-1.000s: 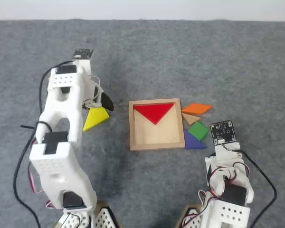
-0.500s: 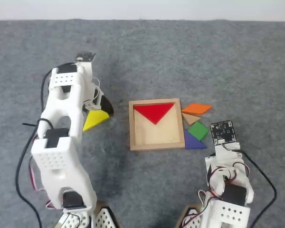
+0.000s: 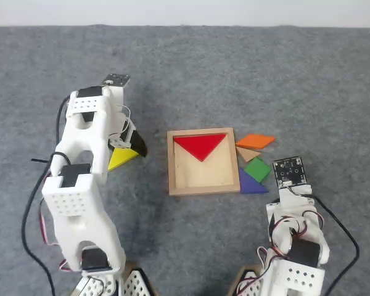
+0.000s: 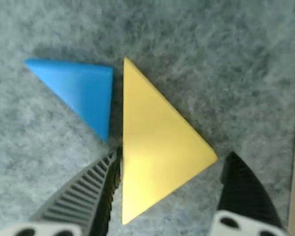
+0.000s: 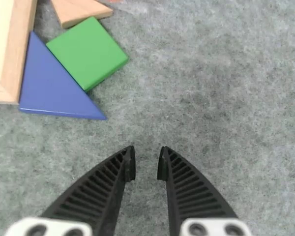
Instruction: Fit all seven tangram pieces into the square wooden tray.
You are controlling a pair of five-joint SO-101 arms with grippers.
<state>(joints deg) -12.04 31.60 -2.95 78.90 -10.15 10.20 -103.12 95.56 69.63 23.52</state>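
Straddling the yellow triangle (image 4: 152,147) with the left gripper (image 4: 173,160), jaws spread and released: ribbed finger at one long edge, the other just off the far corner. Lying flat on grey carpet left of the square wooden tray (image 3: 171,166), near it but apart.

From the left wrist: a blue triangle (image 4: 81,88) just beside the yellow one, on the side away from the tray, with a thin strip of carpet between. From the high camera, arm body across that spot.

From above: red triangle (image 3: 200,146) inside the tray, long edge along the far wall, point toward the tray's middle. Outside, right of the tray: orange parallelogram (image 3: 255,140), tan triangle (image 3: 246,153), green square (image 5: 87,52), purple triangle (image 5: 51,86) against the tray's right wall.

Hanging over bare carpet off the tray's near right corner, past the purple triangle: right gripper (image 5: 146,157), jaws drawn almost together on nothing.
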